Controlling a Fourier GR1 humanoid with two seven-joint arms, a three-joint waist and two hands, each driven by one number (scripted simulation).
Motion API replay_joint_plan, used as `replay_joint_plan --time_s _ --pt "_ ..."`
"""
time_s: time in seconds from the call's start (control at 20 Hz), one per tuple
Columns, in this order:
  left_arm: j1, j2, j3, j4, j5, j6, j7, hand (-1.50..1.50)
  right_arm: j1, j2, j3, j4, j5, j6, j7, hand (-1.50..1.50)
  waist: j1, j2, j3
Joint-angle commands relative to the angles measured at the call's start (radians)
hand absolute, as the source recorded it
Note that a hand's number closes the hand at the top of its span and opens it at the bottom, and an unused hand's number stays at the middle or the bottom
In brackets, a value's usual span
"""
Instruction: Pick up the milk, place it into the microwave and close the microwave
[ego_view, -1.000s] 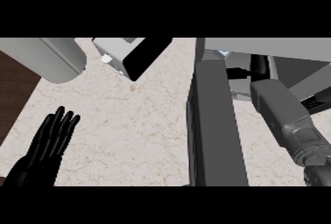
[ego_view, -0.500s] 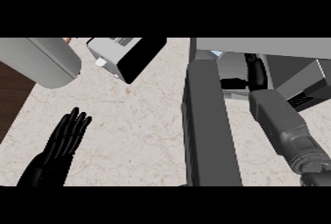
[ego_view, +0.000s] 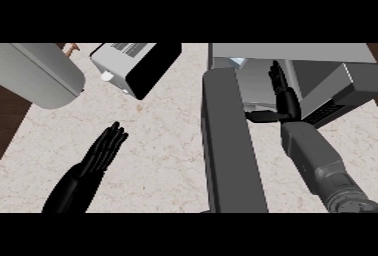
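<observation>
The microwave (ego_view: 295, 52) stands at the upper right, with its dark grey door (ego_view: 229, 150) swung open toward me. My right hand (ego_view: 284, 97) reaches into the opening, fingers straight and thumb out to the left, holding nothing. A small pale white-and-blue shape (ego_view: 237, 62), which looks like the milk carton, shows just inside the opening, up and to the left of my right fingertips and apart from them. Most of it is hidden by the microwave's top. My left hand (ego_view: 103, 150) rests open over the counter at the lower left.
A silver toaster (ego_view: 133, 65) with a black side sits at the upper middle of the marble counter (ego_view: 155, 130). A large grey rounded vessel (ego_view: 37, 75) stands at the upper left. The counter's left edge (ego_view: 18, 131) borders dark brown floor.
My right hand has drawn back partway out of the microwave, with its straight fingers now in view. The left hand has shifted slightly right, and the view has shifted, with the toaster and grey vessel now lower.
</observation>
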Motion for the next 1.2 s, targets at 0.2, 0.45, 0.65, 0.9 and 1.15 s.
replay_joint_plan --time_s 0.2,0.45,0.65,0.9,1.15 --pt "-0.125 0.024 -0.06 0.123 -0.036 -0.067 0.03 1.5 0.13 0.031 0.023 -0.042 0.004 0.083 -0.079 -1.5 -0.043 -0.02 -0.002" --pt "-0.134 -0.006 -0.115 0.212 -0.123 -0.041 -0.024 1.5 0.205 0.037 0.041 -0.139 -0.01 0.126 -0.104 -1.5 -0.05 -0.025 -0.003" --pt "-0.207 -0.027 -0.12 0.268 -0.188 0.023 -0.003 1.5 0.315 0.062 0.091 -0.281 -0.007 0.134 -0.064 -1.5 -0.073 -0.034 -0.005" --pt "-0.267 -0.029 -0.217 0.399 -0.257 -0.001 -0.009 1.5 0.401 -0.005 0.11 -0.408 -0.024 0.214 -0.011 -1.5 -0.084 -0.035 -0.005" --pt "-0.284 -0.03 -0.301 0.538 -0.271 0.041 -0.078 1.5 0.601 -0.014 0.149 -0.658 -0.047 0.25 0.031 -1.5 -0.093 -0.035 -0.006"
